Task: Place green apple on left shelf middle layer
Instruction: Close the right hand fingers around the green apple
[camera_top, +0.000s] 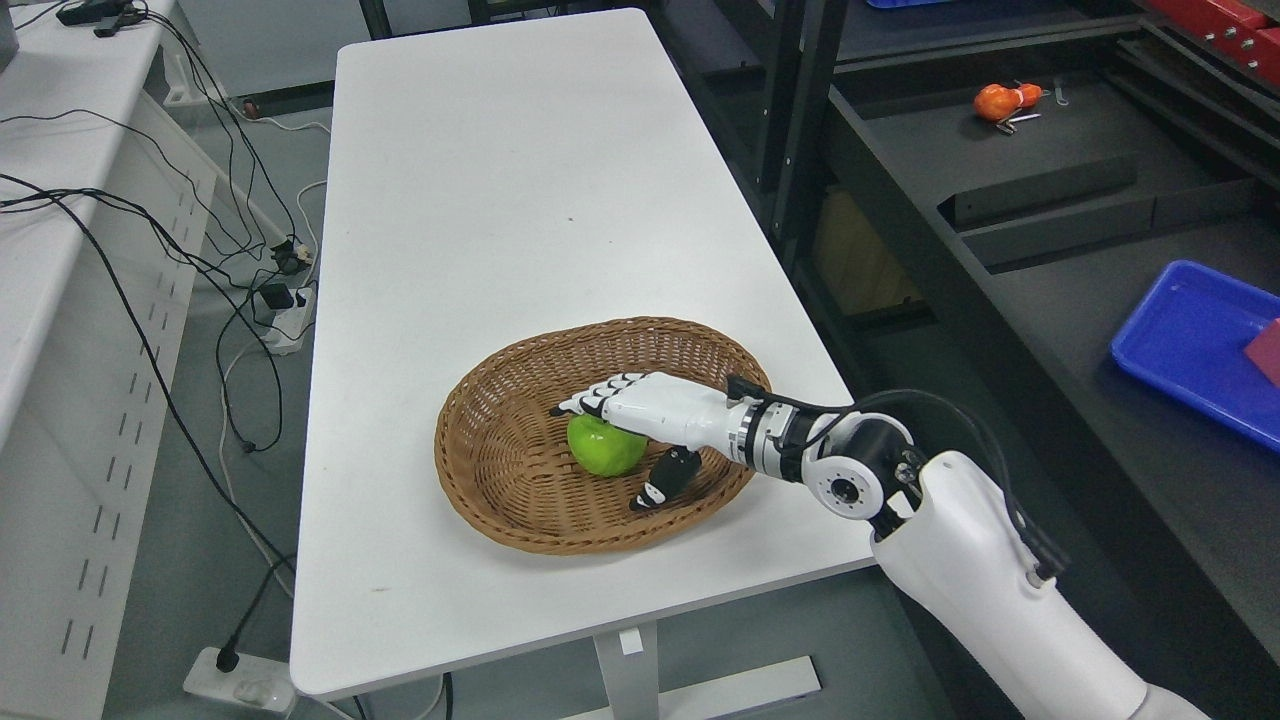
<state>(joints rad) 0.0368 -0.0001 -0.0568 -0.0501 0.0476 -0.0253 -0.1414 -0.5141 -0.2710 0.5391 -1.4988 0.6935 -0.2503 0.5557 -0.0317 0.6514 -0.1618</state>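
Note:
A green apple (603, 450) lies in a brown wicker basket (500, 470) near the front of the white table (520, 200). My right hand (610, 455) reaches in from the lower right and sits over the apple. Its fingers (600, 398) lie stretched across the apple's top, and its thumb (660, 480) is spread apart on the near side. The hand is open, not closed on the apple. My left arm is out of view.
A dark metal shelf unit (1050, 215) stands right of the table, holding an orange object (1005, 101) and a blue tray (1195, 345). A white bench (60, 250) with black cables stands at the left, with power strips on the floor.

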